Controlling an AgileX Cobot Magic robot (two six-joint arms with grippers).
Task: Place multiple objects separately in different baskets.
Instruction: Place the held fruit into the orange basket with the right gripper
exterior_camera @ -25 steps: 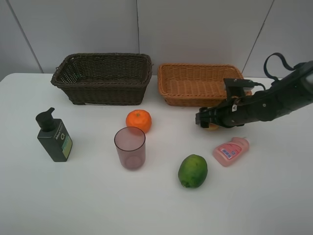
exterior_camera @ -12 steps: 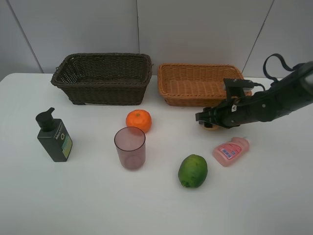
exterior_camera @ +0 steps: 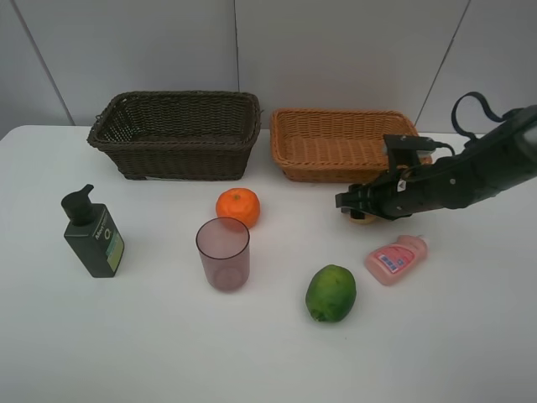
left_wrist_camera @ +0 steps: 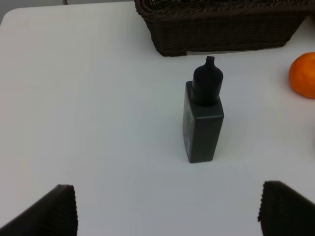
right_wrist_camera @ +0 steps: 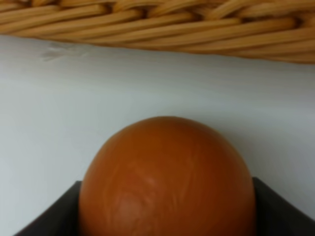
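On the white table [exterior_camera: 168, 336], seen from the high camera, the right gripper [exterior_camera: 357, 204] lies low, just in front of the light orange-tan basket [exterior_camera: 336, 171]. Its dark fingers are closed round the red-orange peach [exterior_camera: 362, 219], of which only a sliver shows beneath them. The small pink bottle [exterior_camera: 395, 259] lies flat near the gripper, on the side away from the basket. The green lime-like fruit [exterior_camera: 331, 293] sits further out on that same side. The tangerine [exterior_camera: 237, 206] and the mauve cup [exterior_camera: 223, 253] stand well apart from the gripper, towards the other arm's side. The dark green pump bottle [exterior_camera: 93, 235] stands upright furthest off. The dark brown basket [exterior_camera: 180, 159] stands beside the tan one; the 2 do not touch. The left gripper is out of this view.

In the left wrist view, the left gripper [left_wrist_camera: 167, 210] is spread wide, its 2 ribbed fingers [left_wrist_camera: 49, 211] far apart and holding nothing. The pump bottle [left_wrist_camera: 203, 118] stands ahead of them, between their lines. The dark basket [left_wrist_camera: 221, 39] sits beyond it, and the tangerine [left_wrist_camera: 303, 75] lies off to one side.

In the right wrist view, the peach [right_wrist_camera: 167, 177] fills the space between the 2 fingers [right_wrist_camera: 283, 211], touching both. The tan basket's woven wall [right_wrist_camera: 147, 24] runs just ahead, with bare table between.
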